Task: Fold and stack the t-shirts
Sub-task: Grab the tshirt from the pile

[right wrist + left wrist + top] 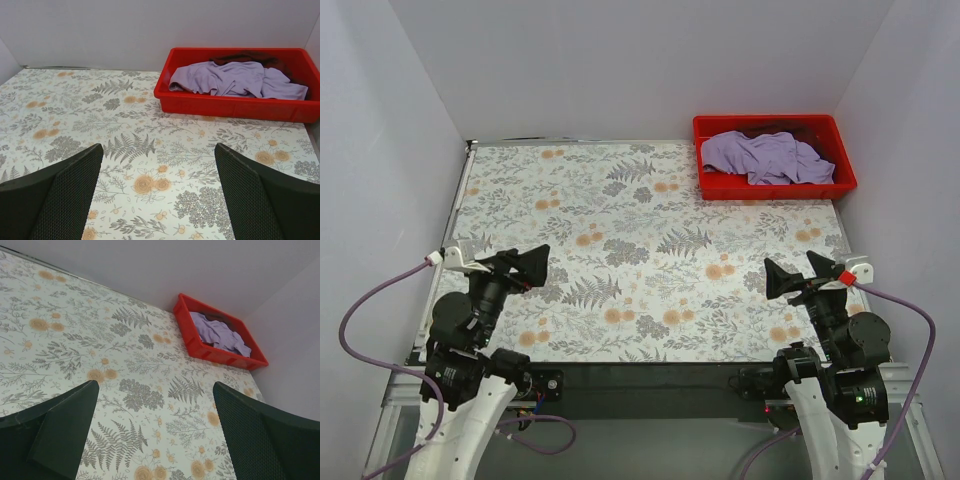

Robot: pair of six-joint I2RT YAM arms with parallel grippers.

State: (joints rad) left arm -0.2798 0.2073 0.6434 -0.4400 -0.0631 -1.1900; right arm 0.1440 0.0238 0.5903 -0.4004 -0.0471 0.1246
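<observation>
Floral-print desk boxed by white walls, lavender t-shirt over maroon t-shirt crumpled in red tray far-right, left fingers and right fingers spread, empty.

Bright, soft, even light seems to fall from above in all three views. Shadows are faint and diffuse: a thin dark band under the red tray and gentle shading in the folds of the lavender t-shirt. The print on the desk reads sharp. In the wrist views the dark fingers, close to the lens, look slightly soft-edged. The top view spreads wide, its walls leaning outward.
</observation>
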